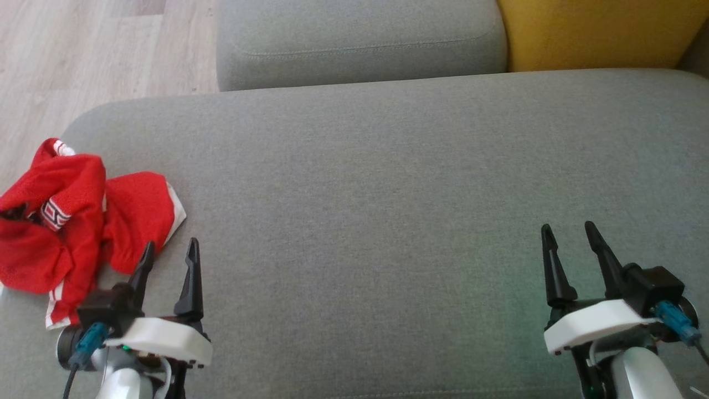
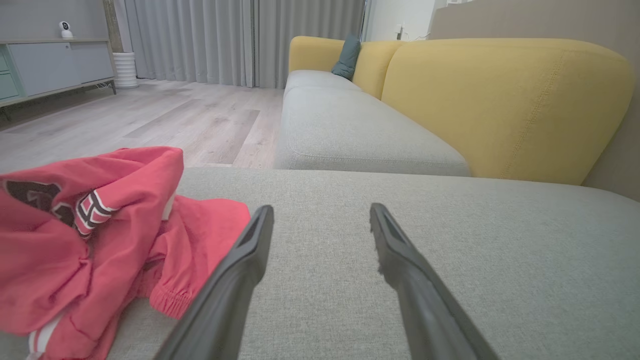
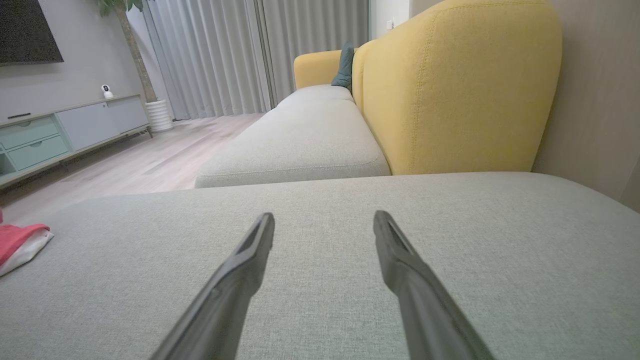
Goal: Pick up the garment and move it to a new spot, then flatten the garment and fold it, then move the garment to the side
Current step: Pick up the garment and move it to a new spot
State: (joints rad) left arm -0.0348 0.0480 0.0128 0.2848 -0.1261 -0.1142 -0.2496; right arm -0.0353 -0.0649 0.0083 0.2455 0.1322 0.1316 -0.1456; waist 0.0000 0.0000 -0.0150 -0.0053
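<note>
A crumpled red garment (image 1: 77, 221) with white trim lies bunched at the left edge of the grey sofa cushion (image 1: 388, 194). In the left wrist view the garment (image 2: 100, 240) sits just left of the fingers. My left gripper (image 1: 170, 249) stands open beside the garment's right edge, fingers apart with nothing between them. My right gripper (image 1: 568, 231) hovers open over bare cushion at the lower right, far from the cloth. The right wrist view catches a corner of the garment (image 3: 20, 242) at its left edge.
A second grey seat cushion (image 1: 360, 39) lies beyond, with a yellow backrest (image 1: 598, 30) at the upper right. Wooden floor (image 1: 83, 50) drops off past the cushion's left edge. A low cabinet (image 2: 50, 65) stands across the room.
</note>
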